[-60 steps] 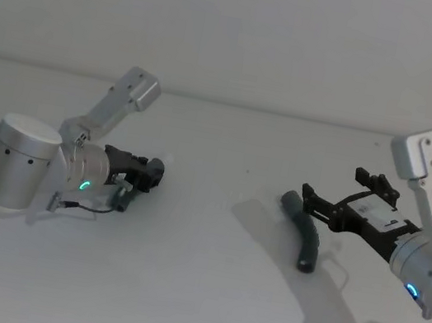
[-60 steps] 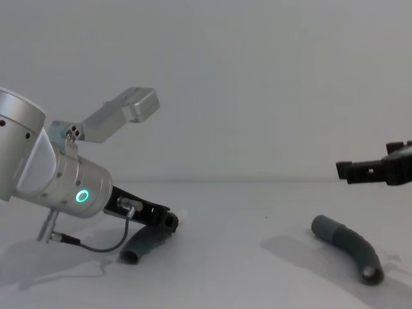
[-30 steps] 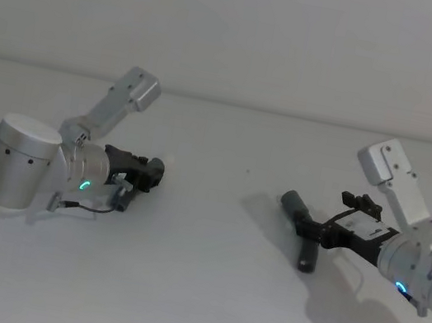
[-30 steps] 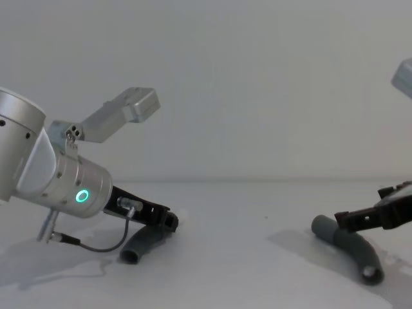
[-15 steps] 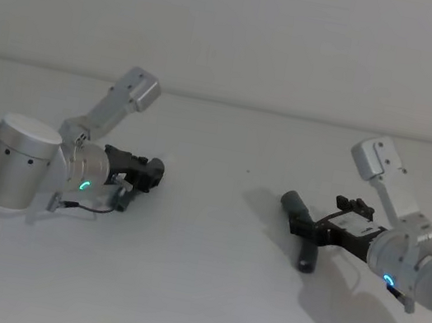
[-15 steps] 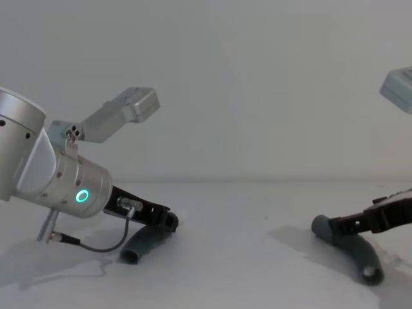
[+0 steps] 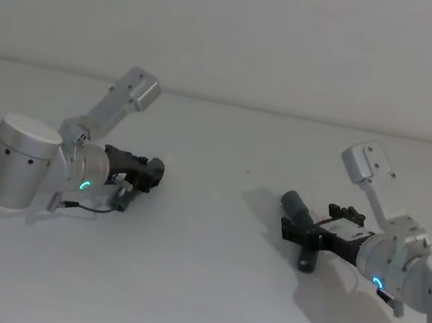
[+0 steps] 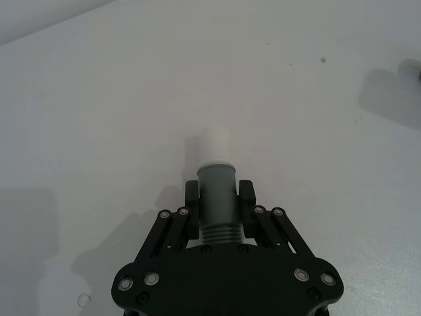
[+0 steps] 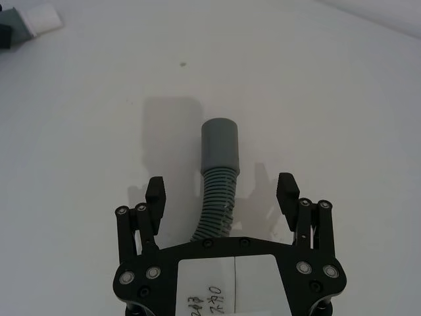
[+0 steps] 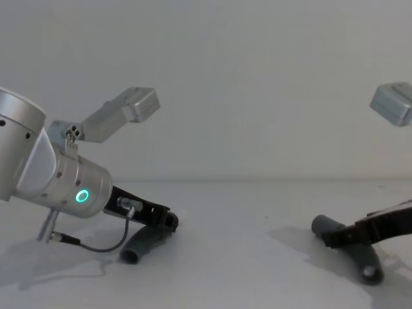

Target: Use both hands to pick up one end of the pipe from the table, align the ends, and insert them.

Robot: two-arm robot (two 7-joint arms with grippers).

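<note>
My left gripper is shut on the shorter grey pipe piece, just behind its narrow end with the pale tip, low over the table. In the head view this gripper is at the left, and the piece's rear end points down to the table. The longer bent pipe piece lies on the table at the right, its wide grey cuff pointing away. My right gripper is open and straddles its ribbed body, one finger on each side. From the chest, that gripper sits low over the piece.
Matte white table all round, with a pale wall behind. Open surface lies between the two pipe pieces. In the right wrist view the other piece's pale tip shows at a corner.
My right gripper has come down and forward from above the table until it straddles the longer piece. The left gripper and its piece have not moved.
</note>
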